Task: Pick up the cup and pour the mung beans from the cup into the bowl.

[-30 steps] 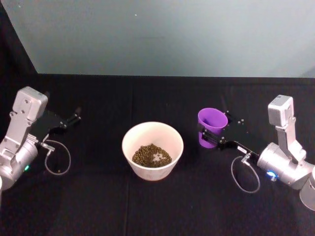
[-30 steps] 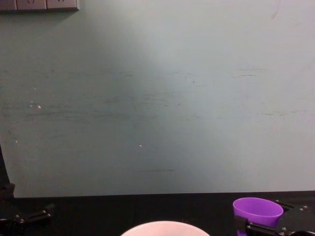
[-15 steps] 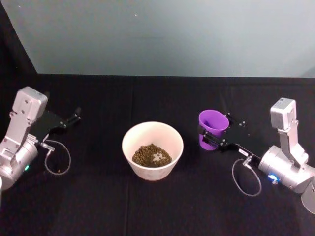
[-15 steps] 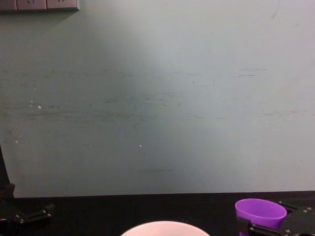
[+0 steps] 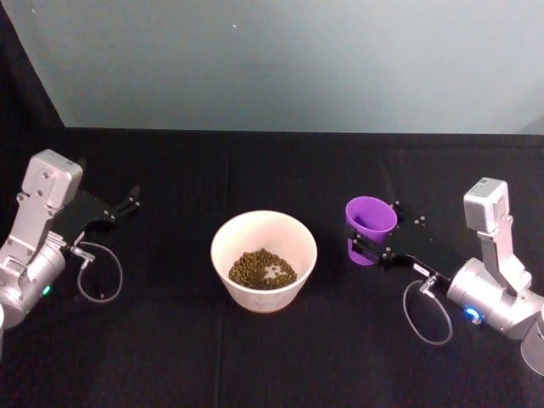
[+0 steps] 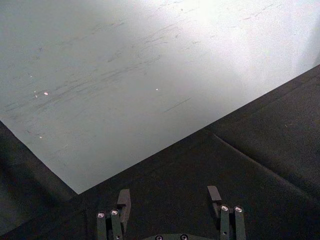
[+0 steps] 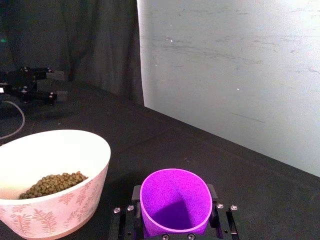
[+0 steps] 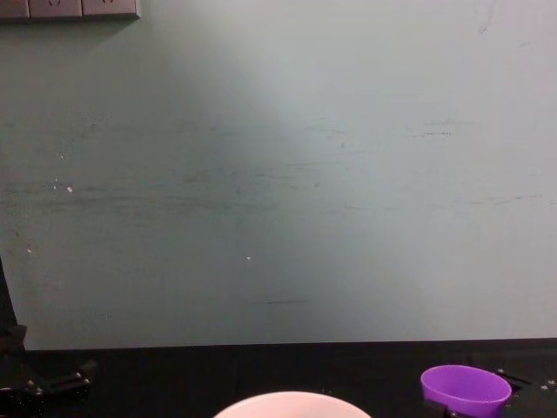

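Gripping the upright, empty cup (image 5: 370, 228) at right of centre, the right gripper (image 5: 367, 240) sat right of the bean-filled bowl (image 5: 299, 235).

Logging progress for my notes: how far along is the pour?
Pour looks done: the beans lie in the bowl, and the cup looks empty. The right gripper holds the cup upright beside the bowl; setting it down remains. Left gripper idles, open.
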Controlling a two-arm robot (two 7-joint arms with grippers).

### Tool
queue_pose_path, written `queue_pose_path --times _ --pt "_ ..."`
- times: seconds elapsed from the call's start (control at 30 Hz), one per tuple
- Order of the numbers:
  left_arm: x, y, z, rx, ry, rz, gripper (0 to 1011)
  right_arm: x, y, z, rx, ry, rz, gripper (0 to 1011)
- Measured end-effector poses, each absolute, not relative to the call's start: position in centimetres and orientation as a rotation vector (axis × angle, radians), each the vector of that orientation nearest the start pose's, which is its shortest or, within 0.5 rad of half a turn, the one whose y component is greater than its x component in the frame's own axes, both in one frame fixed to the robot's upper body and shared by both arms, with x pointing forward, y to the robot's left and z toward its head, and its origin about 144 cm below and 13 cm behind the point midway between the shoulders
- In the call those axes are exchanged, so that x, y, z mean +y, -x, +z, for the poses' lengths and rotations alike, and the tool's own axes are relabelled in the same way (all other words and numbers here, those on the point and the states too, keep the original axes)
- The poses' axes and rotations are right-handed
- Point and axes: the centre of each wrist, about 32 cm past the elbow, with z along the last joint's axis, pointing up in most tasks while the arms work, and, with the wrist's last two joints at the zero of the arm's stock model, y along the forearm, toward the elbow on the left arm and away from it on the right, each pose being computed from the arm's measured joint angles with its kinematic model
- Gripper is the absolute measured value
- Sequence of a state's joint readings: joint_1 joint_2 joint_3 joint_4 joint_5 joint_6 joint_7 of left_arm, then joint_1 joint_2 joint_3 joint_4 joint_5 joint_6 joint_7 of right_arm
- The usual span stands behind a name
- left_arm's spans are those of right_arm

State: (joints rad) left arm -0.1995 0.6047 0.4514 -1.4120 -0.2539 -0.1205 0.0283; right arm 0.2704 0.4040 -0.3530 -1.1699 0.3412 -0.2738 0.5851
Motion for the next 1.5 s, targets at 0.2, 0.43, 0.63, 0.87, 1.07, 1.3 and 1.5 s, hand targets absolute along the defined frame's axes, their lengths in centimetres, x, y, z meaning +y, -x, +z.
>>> queue_pose_path --times 0.2,0.43,0.63,0.87,1.07,1.3,1.5 --pt "31.0 -48.9 114.0 -0.285 -0.305 1.248 1000 -29.7 -51.7 110.5 -0.104 0.096 -0.809 736" --pt "31.0 -48.9 114.0 -0.285 -0.304 1.248 1000 -29.7 -51.7 110.5 -0.104 0.096 -0.810 736" --pt "31.0 -48.9 114.0 -0.285 -0.304 1.248 1000 -29.8 -51.7 110.5 -0.104 0.096 -0.810 838" --pt "31.0 -48.9 114.0 -0.285 -0.304 1.248 1000 -29.8 -51.7 110.5 -0.104 0.097 -0.810 997" --pt "31.0 -48.9 114.0 -0.285 -0.304 1.248 1000 -29.8 -51.7 110.5 -0.105 0.097 -0.810 1003" --pt "31.0 -48.9 114.0 -0.285 -0.304 1.248 1000 -29.8 -51.4 111.0 -0.122 0.080 -0.807 1003" --pt "31.0 -48.9 114.0 -0.285 -0.304 1.248 1000 -30.0 -50.6 112.1 -0.141 0.025 -0.821 1002"
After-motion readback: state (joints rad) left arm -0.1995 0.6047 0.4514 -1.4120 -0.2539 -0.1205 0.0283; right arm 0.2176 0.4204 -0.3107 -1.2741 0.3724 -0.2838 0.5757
